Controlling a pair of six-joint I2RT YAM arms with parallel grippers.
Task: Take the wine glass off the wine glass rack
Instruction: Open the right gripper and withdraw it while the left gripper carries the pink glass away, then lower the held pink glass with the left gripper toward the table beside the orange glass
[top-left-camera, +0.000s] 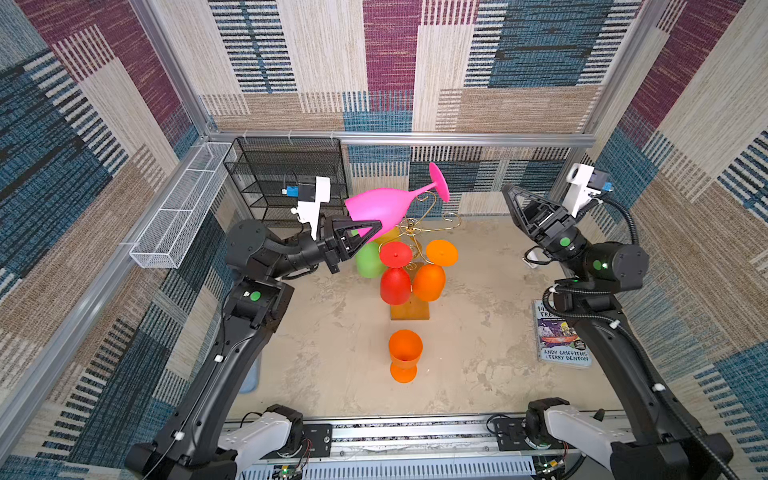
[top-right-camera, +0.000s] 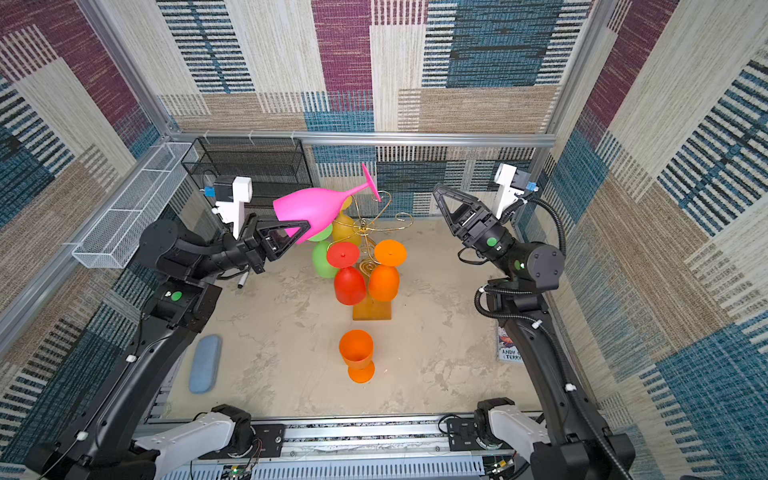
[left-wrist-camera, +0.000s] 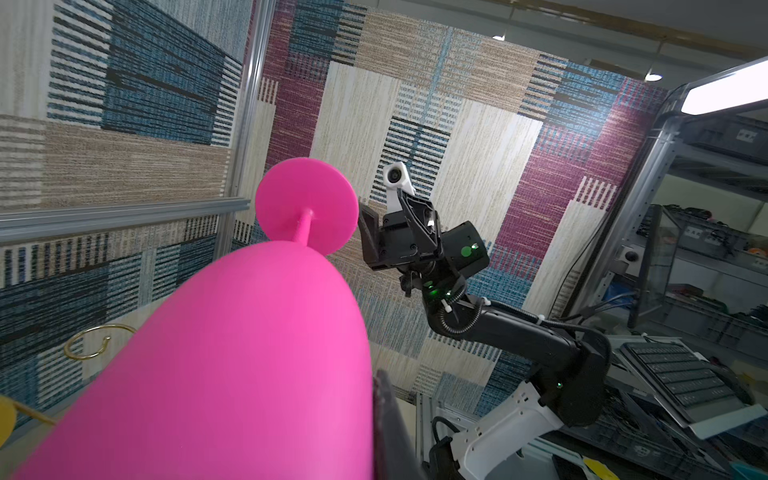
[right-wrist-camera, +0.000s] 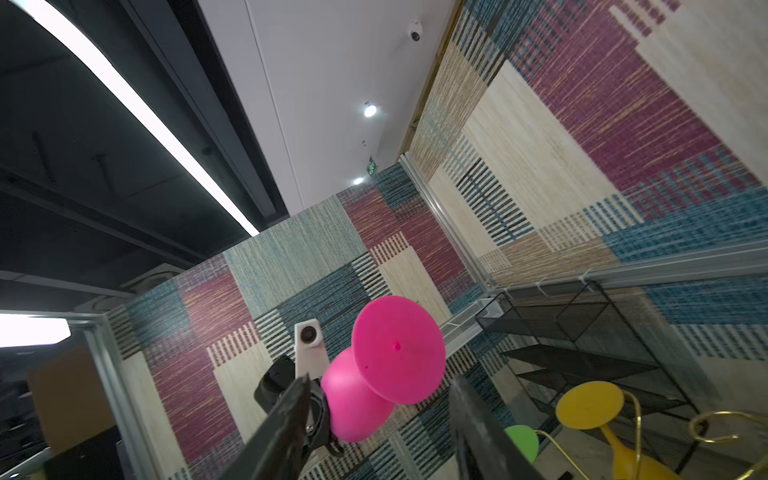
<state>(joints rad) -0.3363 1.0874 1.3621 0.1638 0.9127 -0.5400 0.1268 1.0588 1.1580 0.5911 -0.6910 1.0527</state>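
L gripper (top-left-camera: 374, 227) is clamped on the bowl rim of the pink wine glass (top-left-camera: 378, 205), w/ nothing else holding it. The glass is up in the air over the top of the wine glass rack (top-left-camera: 411, 226), lying nearly sideways, bowl mouth toward the L arm & foot tipped up toward the back wall. In both top views its stem crosses a gold scroll arm; can't tell if they touch. R gripper (top-left-camera: 509, 195) hangs in the air on the right, well apart from the rack, aimed at the glass. In the R wrist view its fingers (right-wrist-camera: 291, 415) are spread partway w/ nothing gripped. Hanging upside down on the rack: red glass (top-left-camera: 395, 286), orange glass (top-left-camera: 430, 282), green glass (top-left-camera: 369, 259), yellow glass (top-left-camera: 388, 235). An upright orange glass (top-left-camera: 405, 353) stands on the tabletop (top-left-camera: 332, 332) just in front of the rack's wooden base (top-left-camera: 409, 309). Book (top-left-camera: 561, 336) lies flat by the R arm.
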